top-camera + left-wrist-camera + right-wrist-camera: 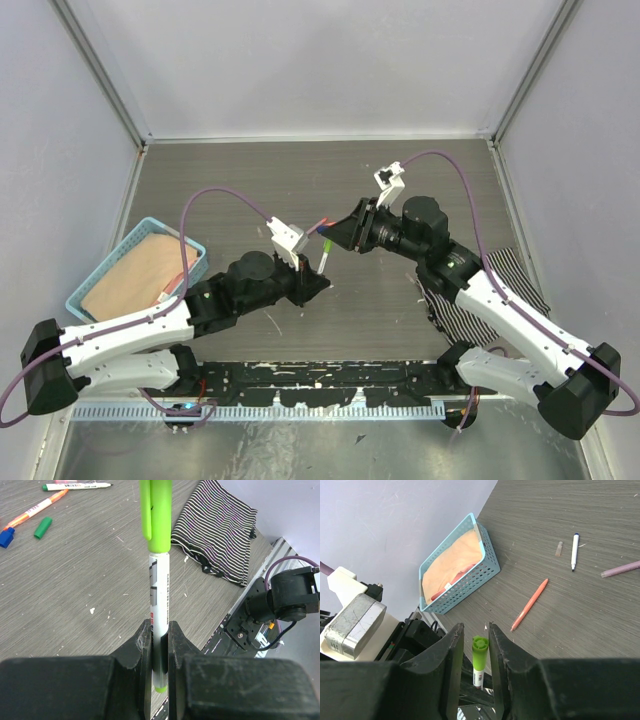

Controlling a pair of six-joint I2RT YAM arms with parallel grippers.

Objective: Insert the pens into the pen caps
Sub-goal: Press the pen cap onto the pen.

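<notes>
lime-green plastic tops the white-barrelled pen. this lime cap looks already seated on the barrel, and the pen stands upright above the table between the two arms. the left gripper is pinched on the lower barrel, both pads flat against it. the right gripper has its jaws parted a little wider than the cap's end, with a sliver of gap on one side. whether the other pad touches it, i cannot tell.

the pen looks light, stiff and smooth. it should take a firm pinch without bending, but it could slide lengthwise or pivot if pushed off-axis. mid-barrel seems the place to hold, leaving the tip end free. a cap is best pinched across its sides with the mouth facing out.

loose on the table lie an orange pen, a dark green cap, a blue cap and a green-ended pen.

the lime cap's top runs out of the left wrist view, so whether it has clicked home is not clear. a pinkish pen is cut off at the frame edge, and a small pale cap is too blurred to give a colour. in the top view the arms hide most of the loose pieces.
</notes>
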